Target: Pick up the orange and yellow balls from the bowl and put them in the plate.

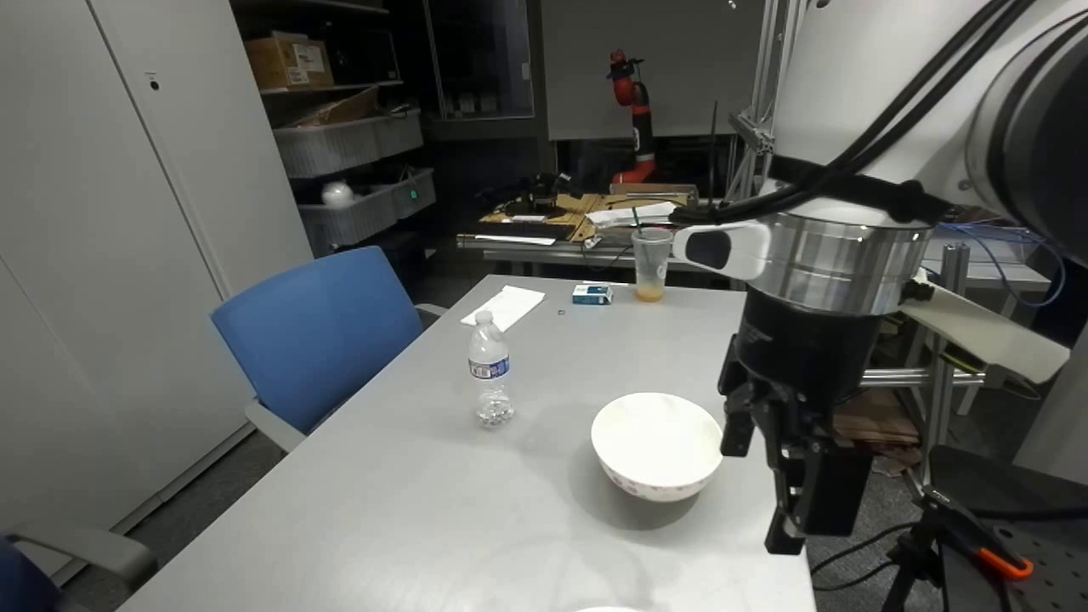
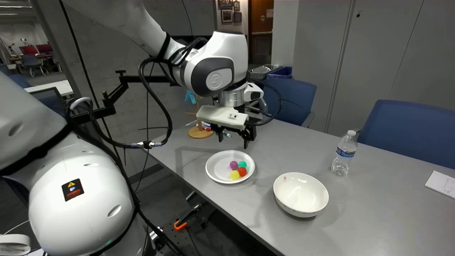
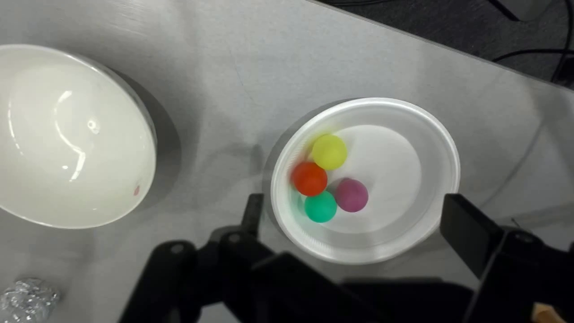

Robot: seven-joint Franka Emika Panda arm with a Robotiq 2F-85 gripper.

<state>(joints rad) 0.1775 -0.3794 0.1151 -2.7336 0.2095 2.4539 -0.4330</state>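
The orange ball [image 2: 242,171] and the yellow ball [image 2: 234,175] lie in the white plate [image 2: 218,166]. In the wrist view the orange ball [image 3: 310,179] touches the yellow ball [image 3: 329,152] near the side of the plate [image 3: 390,175] facing the bowl. The deep white bowl [image 2: 301,193] is empty; it also shows in an exterior view [image 1: 654,442] and the wrist view [image 3: 67,143]. My gripper [image 3: 354,198] is open and empty above the table, beside and over the plate's edge. It also shows in both exterior views [image 1: 761,497] [image 2: 233,143].
A purple ball [image 3: 352,195] and a green ball [image 3: 320,207] also lie in the plate. A water bottle [image 2: 344,153] stands beyond the bowl. A wooden stand [image 2: 200,132] and markers [image 2: 226,134] are behind the gripper. The table edge [image 3: 430,41] runs near the plate.
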